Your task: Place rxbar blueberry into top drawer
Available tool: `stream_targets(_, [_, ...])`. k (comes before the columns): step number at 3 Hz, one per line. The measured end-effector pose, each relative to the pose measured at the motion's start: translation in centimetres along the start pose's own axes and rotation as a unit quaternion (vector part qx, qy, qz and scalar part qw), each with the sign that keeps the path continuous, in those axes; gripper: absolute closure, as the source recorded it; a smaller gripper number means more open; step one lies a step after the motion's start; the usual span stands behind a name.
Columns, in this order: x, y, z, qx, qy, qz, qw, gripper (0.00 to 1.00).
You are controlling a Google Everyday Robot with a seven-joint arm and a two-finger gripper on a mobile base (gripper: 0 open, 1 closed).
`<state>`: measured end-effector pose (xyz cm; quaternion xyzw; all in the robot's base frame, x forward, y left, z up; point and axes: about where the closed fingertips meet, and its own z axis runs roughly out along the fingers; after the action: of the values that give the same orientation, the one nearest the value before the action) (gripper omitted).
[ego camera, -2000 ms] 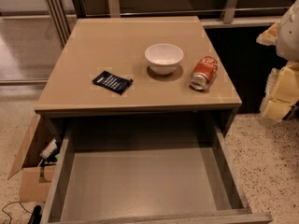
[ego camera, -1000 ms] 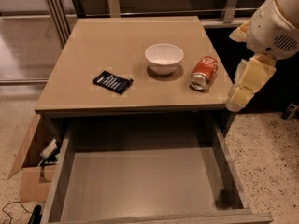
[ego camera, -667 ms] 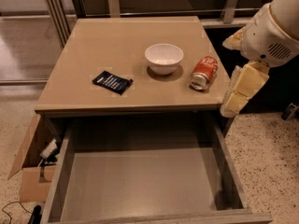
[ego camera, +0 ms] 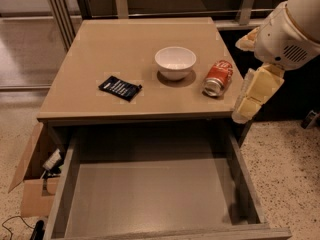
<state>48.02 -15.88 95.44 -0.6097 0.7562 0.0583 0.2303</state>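
Observation:
The rxbar blueberry, a flat dark navy wrapper with white text, lies on the left part of the tan cabinet top. The top drawer is pulled out wide below it, and its grey flat bottom holds nothing. My gripper hangs from the white arm at the right edge of the cabinet top, just right of the soda can and far from the bar. It holds nothing that I can see.
A white bowl stands at the middle of the top. An orange-red soda can lies on its side right of it. A cardboard box with cables sits on the floor at the left of the drawer.
My arm has come in from the right edge of the view, leftward and downward. The gripper now hangs by the cabinet's right front corner. The bar, bowl and can have not moved.

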Motion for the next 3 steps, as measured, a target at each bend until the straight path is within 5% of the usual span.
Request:
stream_targets(2, [-9.5,-2.1,5.3,0.001,-0.047,-0.049,0.9977,0.00])
stream_targets(3, [-12.3,-2.5,7.2,0.003,-0.071,-0.040,0.9966,0.00])
